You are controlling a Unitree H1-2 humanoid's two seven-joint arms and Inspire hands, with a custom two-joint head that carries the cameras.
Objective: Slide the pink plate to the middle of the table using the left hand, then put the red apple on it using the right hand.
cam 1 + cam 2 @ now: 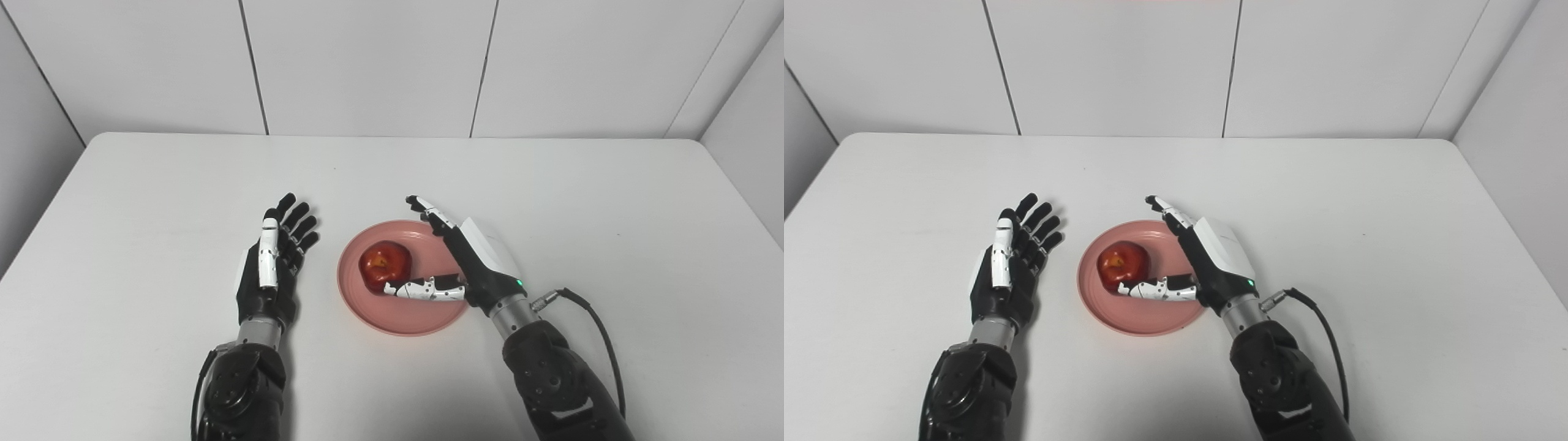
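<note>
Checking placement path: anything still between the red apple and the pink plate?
Nothing visible. The red apple already sits on the pink plate. The right robot hand is open beside it, its thumb by the apple.

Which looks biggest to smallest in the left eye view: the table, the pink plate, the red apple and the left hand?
1. Table, by far the largest.
2. Pink plate and left hand: similar in extent, the plate wider, the hand longer; too close to rank.
3. Red apple, smallest, sitting on the plate.
</note>
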